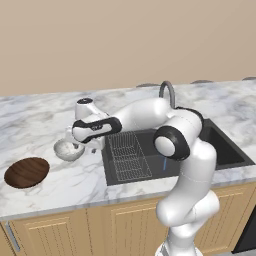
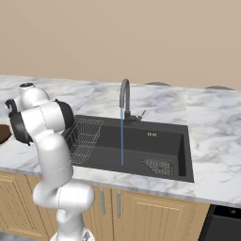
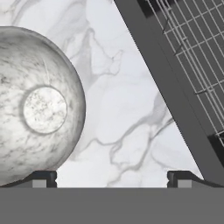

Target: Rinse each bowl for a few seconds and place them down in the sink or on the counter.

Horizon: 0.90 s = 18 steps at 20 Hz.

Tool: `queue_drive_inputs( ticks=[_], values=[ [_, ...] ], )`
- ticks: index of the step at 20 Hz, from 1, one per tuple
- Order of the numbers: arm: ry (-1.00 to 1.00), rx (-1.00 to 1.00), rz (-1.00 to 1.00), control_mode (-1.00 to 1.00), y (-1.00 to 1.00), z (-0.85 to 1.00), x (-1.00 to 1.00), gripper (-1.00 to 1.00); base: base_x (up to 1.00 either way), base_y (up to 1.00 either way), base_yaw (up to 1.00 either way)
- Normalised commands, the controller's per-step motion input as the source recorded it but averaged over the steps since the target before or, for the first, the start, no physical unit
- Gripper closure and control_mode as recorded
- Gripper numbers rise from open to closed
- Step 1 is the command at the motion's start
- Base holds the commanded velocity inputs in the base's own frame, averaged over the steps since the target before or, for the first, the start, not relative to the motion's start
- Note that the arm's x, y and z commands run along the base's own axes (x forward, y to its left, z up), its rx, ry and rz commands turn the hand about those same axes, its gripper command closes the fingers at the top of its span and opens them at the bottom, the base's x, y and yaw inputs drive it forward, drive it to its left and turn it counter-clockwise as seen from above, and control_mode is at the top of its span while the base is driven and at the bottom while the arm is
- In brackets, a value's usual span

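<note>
The white-grey speckled bowl stands upright on the counter just left of the sink. My gripper hovers over the bowl's right side, open and holding nothing. In the hand view one fingertip is over the bowl and the other over bare marble. The dark brown wood-grain bowl lies further left near the counter's front edge; a sliver of it shows behind the arm. Water runs in a thin blue stream from the faucet into the sink.
A wire rack fills the left part of the basin. The sink's dark rim runs close beside the gripper. A drain plate sits at the basin's front right. Marble counter stretches right of the sink.
</note>
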Motion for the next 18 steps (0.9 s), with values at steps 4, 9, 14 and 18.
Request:
queue_drive_inputs(
  ticks=[4, 9, 14, 18],
  values=[
    [0.0, 0.0, 0.0, -1.0, 0.09, -0.13, 0.16, -1.0, 0.0, 0.0, 0.0],
    [0.0, 0.0, 0.0, -1.0, 0.08, -0.13, 0.16, -1.0, 0.0, 0.0, 0.0],
    [0.0, 0.0, 0.0, -1.0, 0.08, -0.11, 0.16, -1.0, 0.0, 0.0, 0.0],
    [-0.01, 0.0, -0.01, -1.0, 0.09, -0.1, 0.18, -1.0, 0.0, 0.0, 0.0]
  ],
)
